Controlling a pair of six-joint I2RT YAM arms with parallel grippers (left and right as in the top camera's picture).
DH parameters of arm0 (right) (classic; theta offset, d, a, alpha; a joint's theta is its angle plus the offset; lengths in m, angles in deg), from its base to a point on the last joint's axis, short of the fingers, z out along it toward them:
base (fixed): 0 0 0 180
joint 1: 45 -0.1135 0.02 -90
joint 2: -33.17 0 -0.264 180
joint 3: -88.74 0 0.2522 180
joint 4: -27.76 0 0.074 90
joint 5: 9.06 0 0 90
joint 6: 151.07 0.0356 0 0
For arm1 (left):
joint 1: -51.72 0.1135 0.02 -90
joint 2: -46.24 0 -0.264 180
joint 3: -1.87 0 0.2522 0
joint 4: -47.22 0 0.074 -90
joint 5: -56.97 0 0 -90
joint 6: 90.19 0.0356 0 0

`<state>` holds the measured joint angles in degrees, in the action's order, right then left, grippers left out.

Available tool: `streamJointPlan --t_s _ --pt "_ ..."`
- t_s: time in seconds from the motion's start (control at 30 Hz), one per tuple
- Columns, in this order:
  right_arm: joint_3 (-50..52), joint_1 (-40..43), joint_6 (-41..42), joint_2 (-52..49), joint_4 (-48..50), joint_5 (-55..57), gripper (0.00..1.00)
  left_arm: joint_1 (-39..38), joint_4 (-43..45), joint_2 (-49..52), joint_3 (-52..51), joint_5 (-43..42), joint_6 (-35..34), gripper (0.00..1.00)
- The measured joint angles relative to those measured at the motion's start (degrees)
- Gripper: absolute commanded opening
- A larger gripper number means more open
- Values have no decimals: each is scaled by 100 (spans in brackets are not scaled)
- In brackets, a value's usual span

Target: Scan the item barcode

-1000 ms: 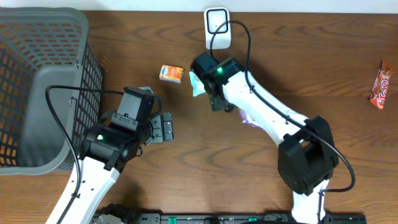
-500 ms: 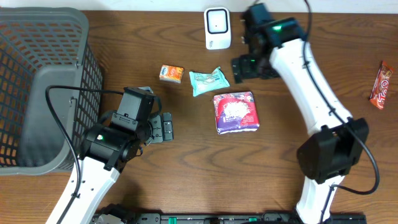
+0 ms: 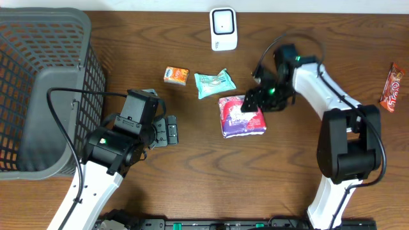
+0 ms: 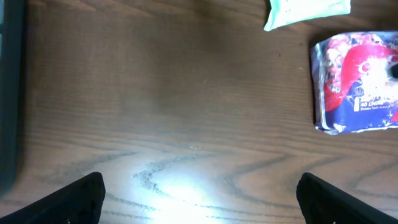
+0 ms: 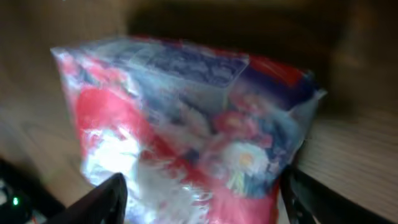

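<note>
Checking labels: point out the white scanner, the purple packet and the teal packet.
white scanner (image 3: 223,28), overhead view, its front face.
purple packet (image 3: 238,123), overhead view, printed top side.
teal packet (image 3: 214,83), overhead view, wrapper's middle.

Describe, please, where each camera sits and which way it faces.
Overhead: above the table, facing straight down on basket, scanner and purple pack; left arm and right arm show.
Left wrist: low over the table, facing down; open jaws' tips in the bottom corners.
Right wrist: close on the pack; jaws flank it.
Shared: all three show that pack.
</note>
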<state>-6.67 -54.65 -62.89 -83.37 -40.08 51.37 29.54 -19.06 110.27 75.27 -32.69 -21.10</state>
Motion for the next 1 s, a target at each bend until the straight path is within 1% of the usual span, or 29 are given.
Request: streamJointPlan --t_s 0.07,0.1,0.17,0.2,0.43,0.53,0.6,0.7,0.73,0.77,0.87,1.0 --pt "367 -2 144 0 400 -136 47 0 0 0 0 0 0 98" --pt "531 -2 232 0 592 -205 37 0 0 0 0 0 0 98" --pt "752 0 424 2 857 -361 4 0 0 0 0 2 0 98" --pt "804 2 535 9 914 -448 1 0 0 0 0 2 0 98" --pt "728 0 1259 44 933 -566 1 0 0 0 0 2 0 98" --pt "319 0 1574 44 903 -566 1 0 0 -2 0 2 0 98" --pt "-188 0 1818 44 1016 -577 1 0 0 -2 0 0 0 98" --pt "-975 0 2262 44 1530 -612 1 0 2 0 0 2 0 98" --pt "-1287 0 2518 44 1899 -621 1 0 0 0 0 0 0 98" --pt "-1357 0 2579 44 1971 -623 1 0 0 0 0 0 0 98" --pt "-1589 -22 3289 57 2990 -424 1 0 0 0 0 2 0 98" --pt "-1606 -81 4153 50 3985 271 1 0 0 0 0 2 0 98"
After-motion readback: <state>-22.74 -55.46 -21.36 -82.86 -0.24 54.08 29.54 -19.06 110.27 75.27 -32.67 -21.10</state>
